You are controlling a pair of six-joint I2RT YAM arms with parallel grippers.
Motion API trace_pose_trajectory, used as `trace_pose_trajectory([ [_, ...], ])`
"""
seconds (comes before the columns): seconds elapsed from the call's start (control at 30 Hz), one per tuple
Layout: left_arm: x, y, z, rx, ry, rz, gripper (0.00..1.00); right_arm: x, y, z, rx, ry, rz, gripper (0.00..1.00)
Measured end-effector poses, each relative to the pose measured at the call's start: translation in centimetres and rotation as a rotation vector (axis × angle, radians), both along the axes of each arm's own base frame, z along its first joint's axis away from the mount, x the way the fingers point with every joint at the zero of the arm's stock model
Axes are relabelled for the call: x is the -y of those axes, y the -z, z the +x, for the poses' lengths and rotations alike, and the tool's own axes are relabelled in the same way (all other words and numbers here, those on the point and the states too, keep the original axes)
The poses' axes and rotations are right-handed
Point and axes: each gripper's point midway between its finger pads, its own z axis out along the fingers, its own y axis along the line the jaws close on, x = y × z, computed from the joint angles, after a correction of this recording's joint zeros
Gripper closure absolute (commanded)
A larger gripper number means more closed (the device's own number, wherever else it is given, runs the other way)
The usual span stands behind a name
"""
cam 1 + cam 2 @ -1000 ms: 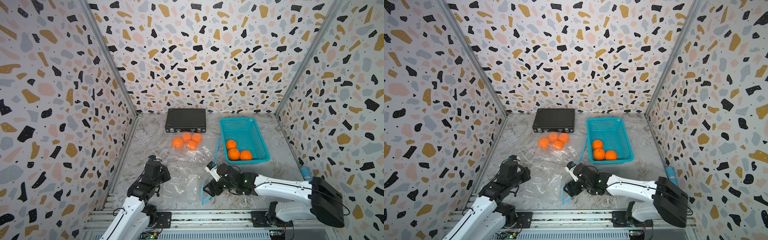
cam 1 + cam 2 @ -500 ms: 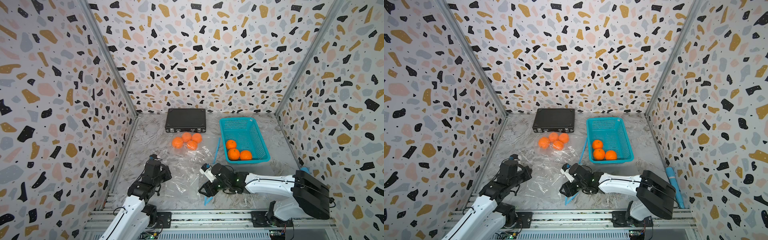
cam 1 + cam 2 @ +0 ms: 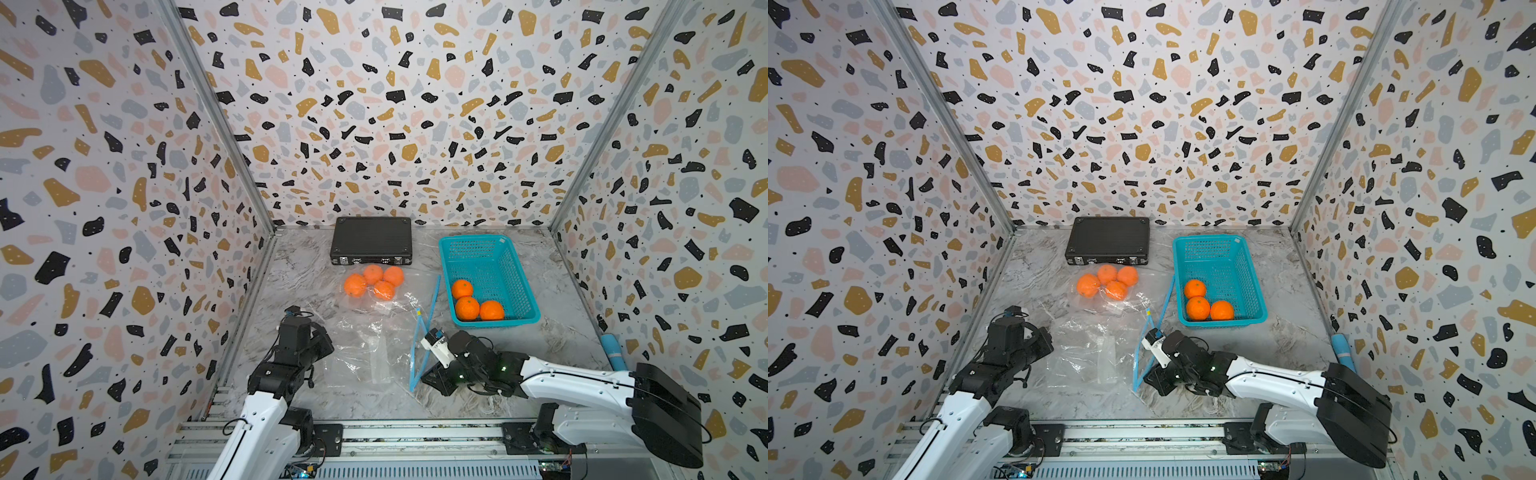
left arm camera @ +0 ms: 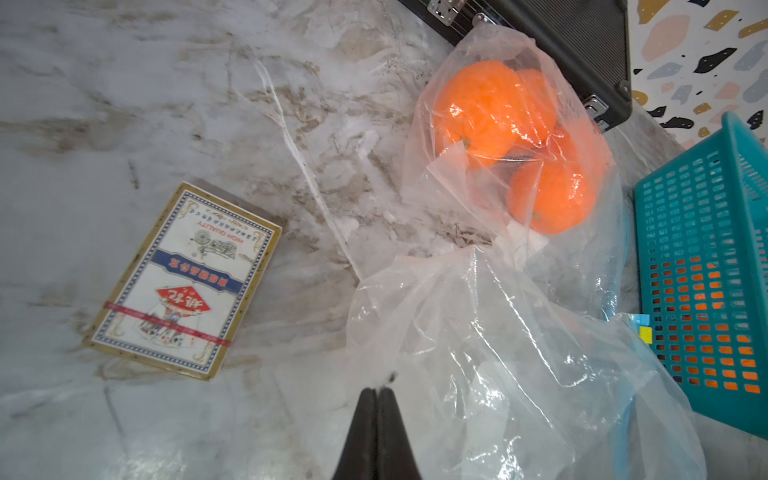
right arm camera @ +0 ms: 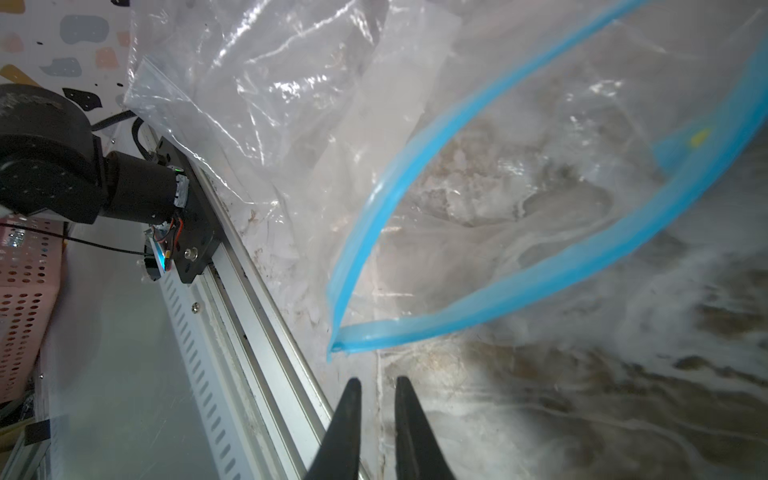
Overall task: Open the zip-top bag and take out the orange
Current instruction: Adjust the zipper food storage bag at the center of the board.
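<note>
The clear zip-top bag (image 3: 374, 345) (image 3: 1096, 353) lies crumpled mid-table, and its blue zip rim (image 3: 417, 345) (image 5: 540, 286) gapes open towards the right arm. Several oranges (image 3: 374, 282) (image 3: 1106, 282) (image 4: 478, 108) sit in the bag's far end, by the black case. My left gripper (image 4: 377, 390) (image 3: 326, 345) is shut, pinching the bag's film (image 4: 498, 353) at its near left edge. The right gripper (image 5: 377, 384) (image 3: 428, 376) is low at the rim's near corner. Its jaws are a narrow gap apart with nothing between them, and the rim's corner is just ahead of the tips.
A teal basket (image 3: 490, 257) (image 3: 1221, 257) (image 4: 706, 228) at the back right holds three oranges. A black case (image 3: 371, 239) (image 3: 1108, 239) lies against the back wall. A card box (image 4: 183, 282) lies left of the bag. A blue cylinder (image 3: 611, 351) rests at the right wall. The front rail (image 5: 249, 311) is close by.
The right gripper's jaws have closed from wide open to a narrow gap, and the arm has shifted slightly right and towards the front. The left arm has barely moved.
</note>
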Motion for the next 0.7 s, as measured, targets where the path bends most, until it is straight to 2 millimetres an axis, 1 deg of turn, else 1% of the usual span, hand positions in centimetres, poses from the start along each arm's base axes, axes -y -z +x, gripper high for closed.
trace_pose_trajectory([
  [0.03,-0.1,0.0,0.1,-0.002,-0.002,-0.002,1.00,0.3,-0.2,0.3,0.006,0.015,0.003,0.73],
  [0.07,-0.1,-0.1,0.2,-0.002,-0.003,-0.010,0.97,0.5,-0.4,0.6,0.011,0.024,0.007,0.65],
  [0.13,0.4,-0.6,0.1,0.019,0.017,-0.046,0.43,0.6,-0.5,0.9,0.018,0.032,0.008,0.43],
  [0.17,0.7,-1.0,0.0,0.036,0.027,-0.067,0.27,0.6,-0.4,1.1,0.020,0.033,0.006,0.35],
  [0.2,1.1,-1.5,-0.2,0.060,0.041,-0.087,0.07,0.5,-0.3,1.2,0.021,0.029,0.007,0.28],
  [0.23,1.3,-2.0,-0.5,0.083,0.054,-0.104,0.01,0.3,-0.4,1.2,0.025,0.019,0.013,0.24],
  [0.3,1.9,-2.7,-1.2,0.126,0.073,-0.137,0.01,-0.3,-0.7,1.1,0.025,0.001,0.036,0.21],
  [0.37,2.8,-2.8,-1.8,0.153,0.105,-0.185,0.01,-0.8,-0.8,1.1,0.028,-0.015,0.053,0.20],
  [0.47,4.6,-1.2,-2.9,0.093,0.171,-0.228,0.01,-2.2,-0.8,1.7,0.028,-0.040,0.046,0.19],
  [0.53,5.9,-0.5,-3.7,0.048,0.224,-0.236,0.01,-3.7,-0.8,2.4,0.026,-0.057,0.040,0.19],
  [0.63,6.8,-0.5,-4.0,0.038,0.260,-0.246,0.01,-5.5,-0.9,3.9,0.036,-0.052,0.026,0.19],
  [0.67,7.0,-0.4,-3.9,0.036,0.263,-0.249,0.01,-5.9,-0.8,4.4,0.045,-0.043,0.019,0.21],
  [0.7,7.2,-0.1,-3.7,0.031,0.265,-0.248,0.01,-6.2,-0.6,4.9,0.052,-0.035,0.008,0.25],
])
